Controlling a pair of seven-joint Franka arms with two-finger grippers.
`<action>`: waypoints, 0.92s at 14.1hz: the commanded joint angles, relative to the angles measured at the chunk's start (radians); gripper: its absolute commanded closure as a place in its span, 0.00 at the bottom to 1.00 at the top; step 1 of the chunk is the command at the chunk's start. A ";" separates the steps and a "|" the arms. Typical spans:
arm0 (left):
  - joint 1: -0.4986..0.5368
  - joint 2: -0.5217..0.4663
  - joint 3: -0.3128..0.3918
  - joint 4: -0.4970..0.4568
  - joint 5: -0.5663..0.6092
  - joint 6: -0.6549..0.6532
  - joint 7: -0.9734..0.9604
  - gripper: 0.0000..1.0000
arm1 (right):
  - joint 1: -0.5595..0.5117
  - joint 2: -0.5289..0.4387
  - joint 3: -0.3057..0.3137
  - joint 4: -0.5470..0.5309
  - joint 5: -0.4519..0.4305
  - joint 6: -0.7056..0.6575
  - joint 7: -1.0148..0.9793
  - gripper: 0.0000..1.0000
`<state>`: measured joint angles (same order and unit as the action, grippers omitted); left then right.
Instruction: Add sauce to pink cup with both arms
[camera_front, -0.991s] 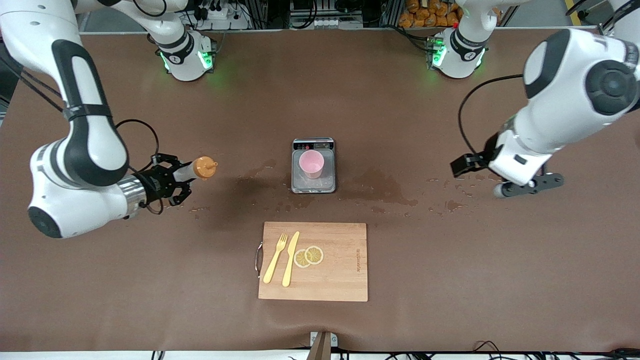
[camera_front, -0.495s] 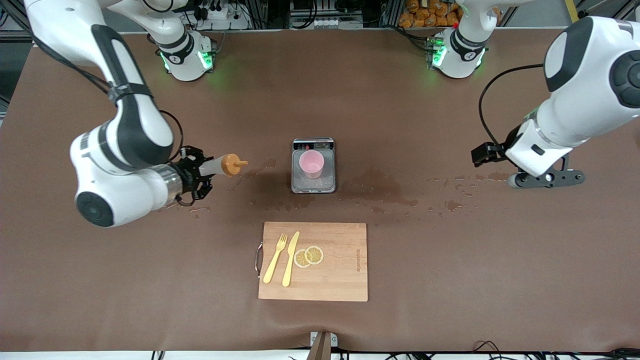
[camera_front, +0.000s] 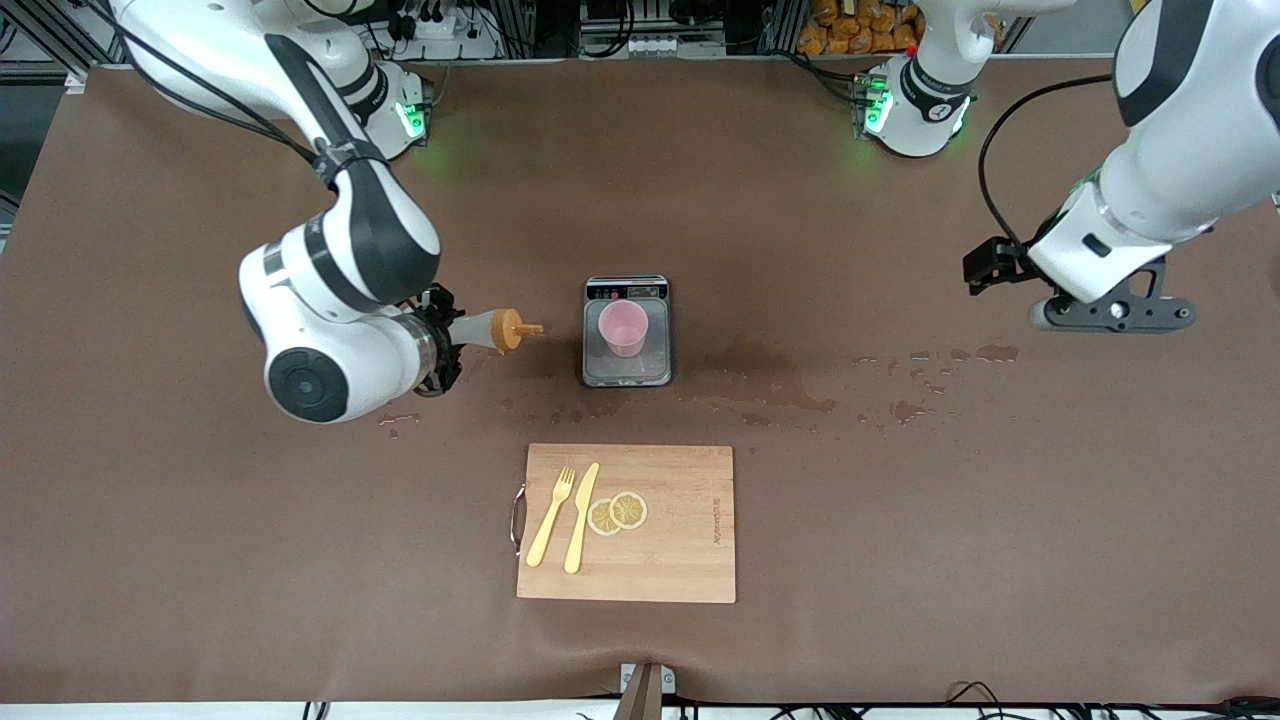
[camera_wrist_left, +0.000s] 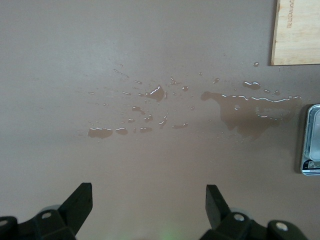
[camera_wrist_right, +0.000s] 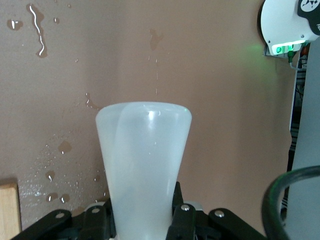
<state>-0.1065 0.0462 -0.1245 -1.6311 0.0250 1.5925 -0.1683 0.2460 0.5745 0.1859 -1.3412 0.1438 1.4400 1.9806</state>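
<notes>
My right gripper (camera_front: 447, 338) clamps the sauce (camera_front: 492, 329) bottle around its body, carried on its side with the orange nozzle aimed toward the pink cup (camera_front: 623, 328), which stands on a small scale (camera_front: 627, 368) just ahead of the nozzle, presumably so the dose can be weighed; my left gripper (camera_front: 1112, 312) waits with fingers spread wide and empty over wet spills (camera_front: 905, 409) toward its own end of the table, well clear of the pour
</notes>
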 joint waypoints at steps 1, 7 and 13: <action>-0.013 -0.048 0.023 -0.035 0.013 -0.003 0.015 0.00 | 0.036 0.002 -0.006 0.005 -0.049 -0.003 0.067 0.73; -0.019 -0.075 0.066 -0.030 -0.008 -0.005 -0.052 0.00 | 0.101 0.033 -0.008 0.005 -0.159 -0.003 0.171 0.73; -0.018 -0.072 0.077 -0.029 -0.008 -0.020 0.052 0.00 | 0.169 0.065 -0.010 0.005 -0.248 -0.006 0.236 0.73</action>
<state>-0.1174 -0.0055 -0.0683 -1.6451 0.0244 1.5841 -0.1539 0.3772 0.6293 0.1846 -1.3465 -0.0516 1.4427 2.1758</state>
